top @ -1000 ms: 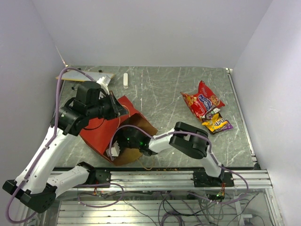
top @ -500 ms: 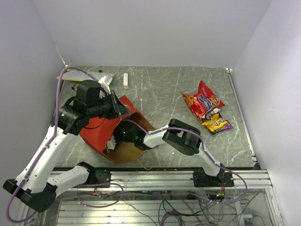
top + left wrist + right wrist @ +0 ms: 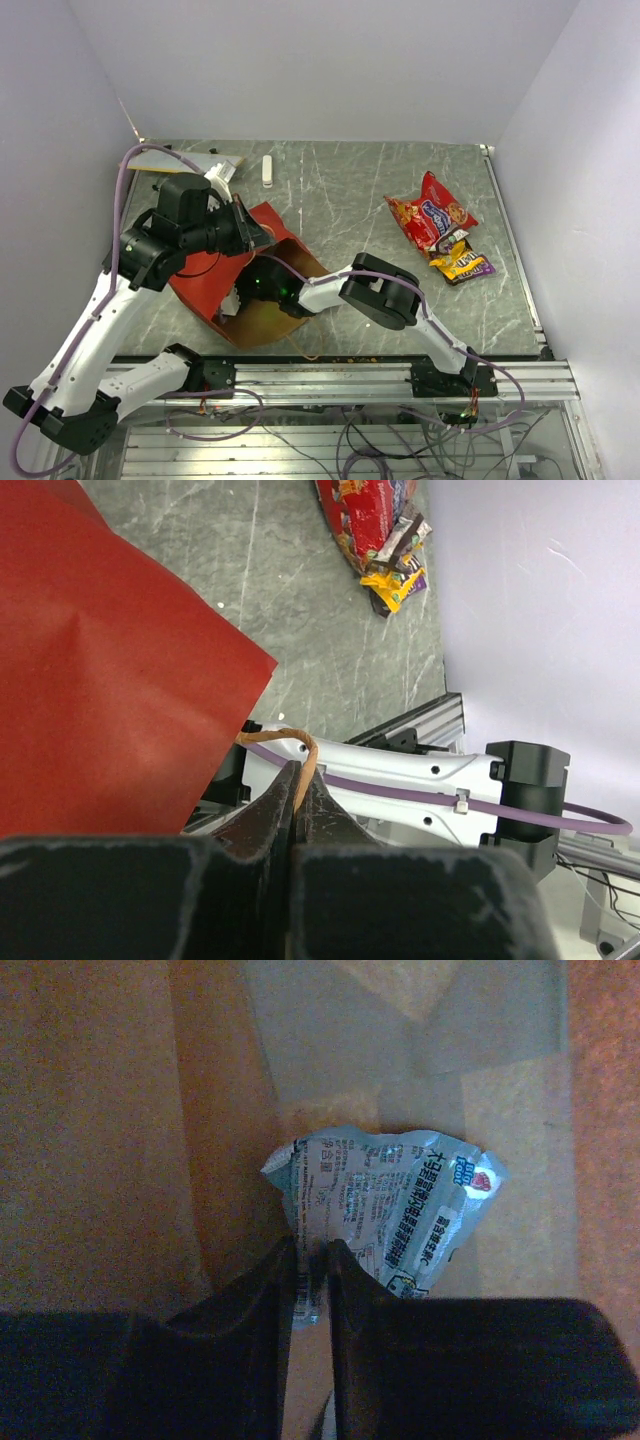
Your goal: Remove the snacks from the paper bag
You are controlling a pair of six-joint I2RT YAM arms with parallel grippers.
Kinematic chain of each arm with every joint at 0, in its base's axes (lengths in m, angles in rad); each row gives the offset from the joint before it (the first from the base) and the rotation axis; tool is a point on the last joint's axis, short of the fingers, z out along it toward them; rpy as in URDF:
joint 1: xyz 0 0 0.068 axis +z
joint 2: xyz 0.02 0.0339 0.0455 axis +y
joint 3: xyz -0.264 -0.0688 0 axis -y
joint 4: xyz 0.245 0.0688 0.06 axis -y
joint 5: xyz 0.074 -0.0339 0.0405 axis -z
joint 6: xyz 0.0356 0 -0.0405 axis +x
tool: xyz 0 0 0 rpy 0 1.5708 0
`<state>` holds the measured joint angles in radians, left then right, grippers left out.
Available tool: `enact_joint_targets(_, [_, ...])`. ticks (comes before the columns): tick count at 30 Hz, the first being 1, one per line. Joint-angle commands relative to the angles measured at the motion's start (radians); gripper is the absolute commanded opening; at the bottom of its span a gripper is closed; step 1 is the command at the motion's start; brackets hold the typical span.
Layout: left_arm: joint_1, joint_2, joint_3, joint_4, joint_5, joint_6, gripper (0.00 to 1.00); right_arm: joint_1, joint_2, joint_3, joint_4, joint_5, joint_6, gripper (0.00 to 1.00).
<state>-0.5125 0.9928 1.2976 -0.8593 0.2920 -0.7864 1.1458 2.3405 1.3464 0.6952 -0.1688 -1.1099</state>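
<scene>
The red paper bag [image 3: 205,280] lies on its side at the left, its brown mouth facing the near right. My left gripper [image 3: 252,232] is shut on the bag's tan string handle [image 3: 300,760] and holds the top edge up; the red outside [image 3: 100,670] fills the left part of the left wrist view. My right gripper [image 3: 310,1270] is deep inside the bag [image 3: 250,292], shut on the edge of a silver printed packet [image 3: 400,1210] lying on the kraft floor. Out on the table lie the red chip bag [image 3: 432,212], a yellow-orange wrapper [image 3: 458,262], a purple one [image 3: 482,268] and a dark brown one [image 3: 450,243].
A small white stick [image 3: 267,170] and a flat tan card [image 3: 185,162] lie at the back left. The aluminium rail [image 3: 340,375] runs along the near edge. Walls close in on the left, back and right.
My right arm has pushed further left into the bag, so its gripper is deeper inside. The left arm holds the handle in nearly the same place.
</scene>
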Motion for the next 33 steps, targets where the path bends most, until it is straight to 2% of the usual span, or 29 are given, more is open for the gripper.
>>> enact_joint_targets(1, [-0.004,-0.026,0.007,-0.02,-0.053,-0.005,0.07,0.001,-0.027,-0.033,0.033,0.025,0.039,0.15])
enact_joint_targets(9, [-0.004,-0.042,-0.002,-0.044,-0.161,-0.026,0.07,-0.001,-0.114,-0.132,0.065,0.068,0.068,0.0])
enact_joint_targets(18, [-0.004,-0.066,-0.015,-0.019,-0.241,-0.046,0.07,0.001,-0.302,-0.351,0.081,0.018,0.152,0.0])
enact_joint_targets(24, [-0.004,-0.059,-0.035,0.017,-0.236,-0.047,0.07,0.001,-0.419,-0.505,0.078,0.004,0.218,0.0])
enact_joint_targets(29, [-0.004,-0.054,-0.071,0.092,-0.154,-0.02,0.07,0.0,-0.432,-0.504,0.073,0.003,0.24,0.0])
enact_joint_targets(33, [-0.004,-0.013,-0.02,0.042,-0.192,0.03,0.07,-0.004,-0.421,-0.45,0.07,0.031,0.231,0.0])
